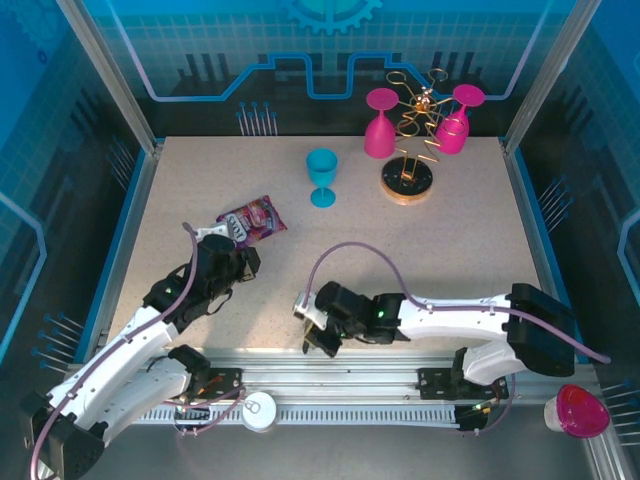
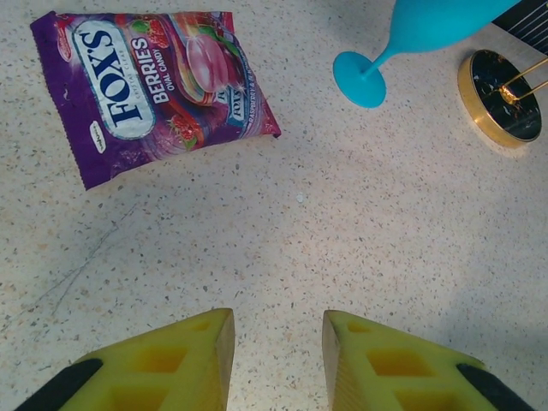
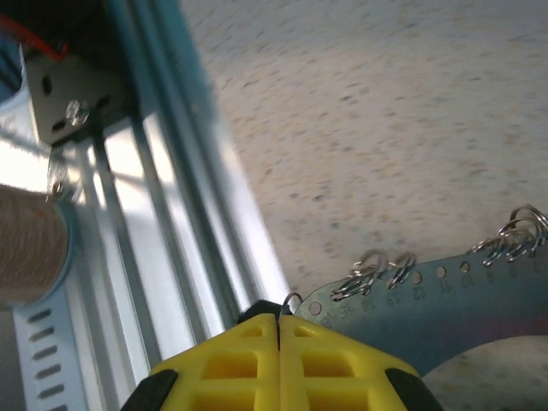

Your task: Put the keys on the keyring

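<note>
My right gripper (image 3: 278, 324) is shut at the table's near edge, its yellow fingers (image 3: 231, 364) pressed together. A black bit and a thin wire loop of the keys (image 3: 289, 301) poke out from between the tips. From them hangs the keyring (image 3: 445, 308), a grey-blue curved plate with numbered holes and small metal rings (image 3: 372, 272) along its rim. From above, the right gripper (image 1: 306, 335) sits low centre by the rail. My left gripper (image 2: 278, 342) is open over bare tabletop, nothing between its fingers; from above the left gripper (image 1: 245, 260) points toward the candy bag.
A purple candy bag (image 2: 154, 86) lies ahead of the left gripper. A blue goblet (image 1: 322, 175) stands mid-back, beside a gold wire stand (image 1: 407, 180) with two pink goblets (image 1: 380, 125). A metal rail (image 3: 171, 197) runs along the near edge.
</note>
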Robot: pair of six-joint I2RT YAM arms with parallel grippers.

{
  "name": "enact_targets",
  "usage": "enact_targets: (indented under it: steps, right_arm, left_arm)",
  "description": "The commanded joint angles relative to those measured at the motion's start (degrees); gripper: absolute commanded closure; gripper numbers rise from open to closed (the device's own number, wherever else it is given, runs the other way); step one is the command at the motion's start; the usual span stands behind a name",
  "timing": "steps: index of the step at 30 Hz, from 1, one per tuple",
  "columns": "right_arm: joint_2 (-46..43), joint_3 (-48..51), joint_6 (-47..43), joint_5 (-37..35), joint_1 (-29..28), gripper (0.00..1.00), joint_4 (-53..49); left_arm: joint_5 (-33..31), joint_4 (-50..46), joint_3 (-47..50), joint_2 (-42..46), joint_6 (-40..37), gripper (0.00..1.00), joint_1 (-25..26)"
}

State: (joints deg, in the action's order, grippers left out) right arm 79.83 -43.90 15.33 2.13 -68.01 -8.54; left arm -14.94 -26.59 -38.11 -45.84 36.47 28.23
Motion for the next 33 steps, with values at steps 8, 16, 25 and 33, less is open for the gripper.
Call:
enact_targets:
  steps: [8, 16, 25, 33]
  right_arm:
    - [-7.8, 0.2, -1.2, 16.2, 16.1, 1.00, -3.5]
    - [-10.0, -3.1, -11.3, 32.9, 26.5, 1.00, -9.2]
    - [-9.2, -5.5, -14.8, 39.6, 29.3, 1.00, -10.3]
    - [-8.4, -7.4, -21.3, 41.0, 29.4, 1.00, -14.8]
  left_arm:
    - [19.6, 14.9, 2.2, -1.8, -20.7, 0.71, -0.5]
    - [41.5, 22.5, 5.6, -1.9, -52.6, 0.77, -0.5]
    - [52.0, 22.7, 6.4, -8.5, -65.7, 0.74, 5.1]
    - [53.7, 35.9, 8.4, -13.4, -66.0, 0.75, 8.8]
